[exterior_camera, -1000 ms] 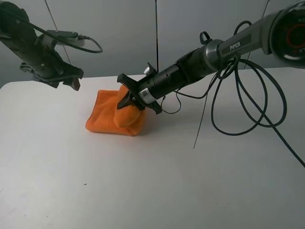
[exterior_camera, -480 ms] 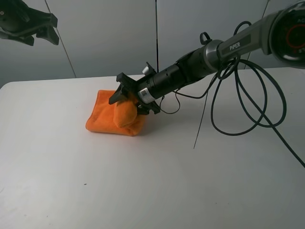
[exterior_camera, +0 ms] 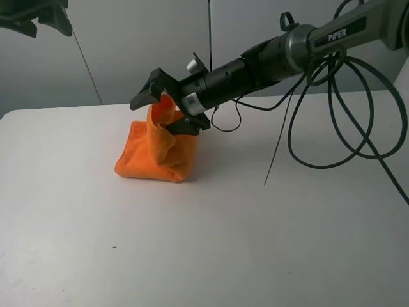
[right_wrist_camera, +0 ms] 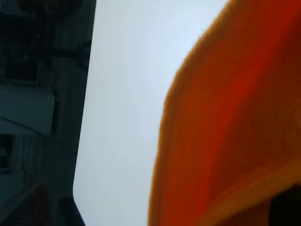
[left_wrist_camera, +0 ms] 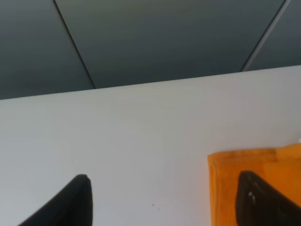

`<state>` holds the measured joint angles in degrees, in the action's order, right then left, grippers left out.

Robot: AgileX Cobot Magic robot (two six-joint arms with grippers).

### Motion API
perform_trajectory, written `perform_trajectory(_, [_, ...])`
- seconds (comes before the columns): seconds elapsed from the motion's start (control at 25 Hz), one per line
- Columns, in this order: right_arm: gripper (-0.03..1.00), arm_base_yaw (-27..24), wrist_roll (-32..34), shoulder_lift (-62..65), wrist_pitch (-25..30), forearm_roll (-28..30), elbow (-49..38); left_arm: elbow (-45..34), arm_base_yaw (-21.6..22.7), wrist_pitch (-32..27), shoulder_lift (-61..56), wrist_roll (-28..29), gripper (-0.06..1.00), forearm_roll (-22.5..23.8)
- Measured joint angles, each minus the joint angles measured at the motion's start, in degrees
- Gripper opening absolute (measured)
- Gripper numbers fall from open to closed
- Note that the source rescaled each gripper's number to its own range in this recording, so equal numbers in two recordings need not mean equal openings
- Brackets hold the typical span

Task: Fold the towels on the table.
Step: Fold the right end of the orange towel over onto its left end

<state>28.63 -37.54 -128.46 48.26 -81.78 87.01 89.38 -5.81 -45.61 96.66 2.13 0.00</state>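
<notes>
Orange towel (exterior_camera: 156, 153) sits folded at ten o'clock on the worktop (exterior_camera: 211, 243), one flap snagged on the spread right end effector (exterior_camera: 160, 109); lifting could unfold it. Left end effector (left_wrist_camera: 162, 200), spread, hovers empty.

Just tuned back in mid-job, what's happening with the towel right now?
The right end effector is over the orange towel with its jaws spread wide. A flap of the towel stands up between them, draped against the lower jaw rather than pinched; the rest sits as a folded bundle on the white table. The left end effector is open, up and off to the side, touching nothing. The flap is not yet lying flat, so the fold looks unfinished.
</notes>
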Motion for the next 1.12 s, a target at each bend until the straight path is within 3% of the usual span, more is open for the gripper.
perform_trajectory(0.2, [1.0,0.5,0.0,0.4,0.1,-1.7,0.0,3.0,0.0,-2.2,0.0,-0.6,0.8,0.0])
perform_trajectory(0.72, [1.0,9.9,-1.5,0.4,-0.4,-4.2,3.2,3.8,0.0,-4.4,0.0,-0.7,0.8,0.0])
perform_trajectory(0.88, [1.0,10.2,-2.1,0.7,1.4,-4.0,4.5,3.8,0.0,-5.7,0.0,-0.7,0.8,0.0])
perform_trajectory(0.96, [1.0,10.2,-2.1,1.5,1.8,-1.3,4.6,3.8,0.0,-6.8,0.0,-0.7,0.8,0.0])
perform_trajectory(1.12, [1.0,10.2,-0.5,3.7,1.3,11.7,4.6,3.8,0.0,-9.8,0.0,-1.4,0.8,0.0])
